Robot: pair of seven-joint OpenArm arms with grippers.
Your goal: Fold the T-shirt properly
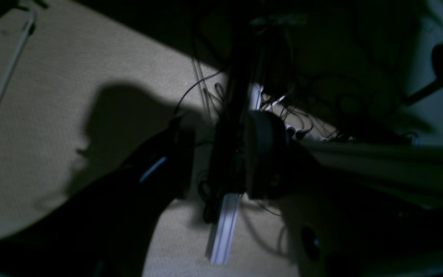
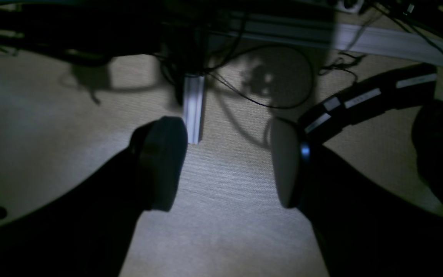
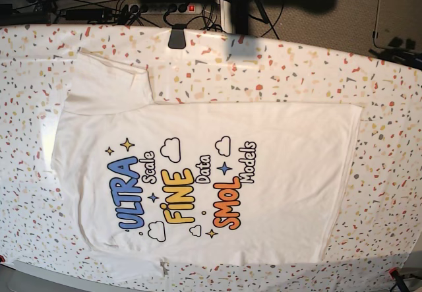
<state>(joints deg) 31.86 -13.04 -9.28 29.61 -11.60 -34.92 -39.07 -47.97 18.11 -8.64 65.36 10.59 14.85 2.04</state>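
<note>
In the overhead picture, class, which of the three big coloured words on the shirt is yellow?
FINE on the T-shirt, the middle word; ULTRA beside it is blue and SMOL is orange.

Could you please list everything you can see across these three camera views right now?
T-shirt: one, white with blue, yellow and orange lettering, spread print-up on the table cover.
Table cover: one, white with coloured speckles, under the shirt.
Black clamp: one, on the cover's far edge.
Power strip: one, with a red light, beyond the table among cables.
Carpet: beige, below both wrist cameras.
Aluminium rail: pale, on the carpet.
Right gripper: one, black, open, over the carpet.
Left gripper: one, black, too dark to judge.
</note>
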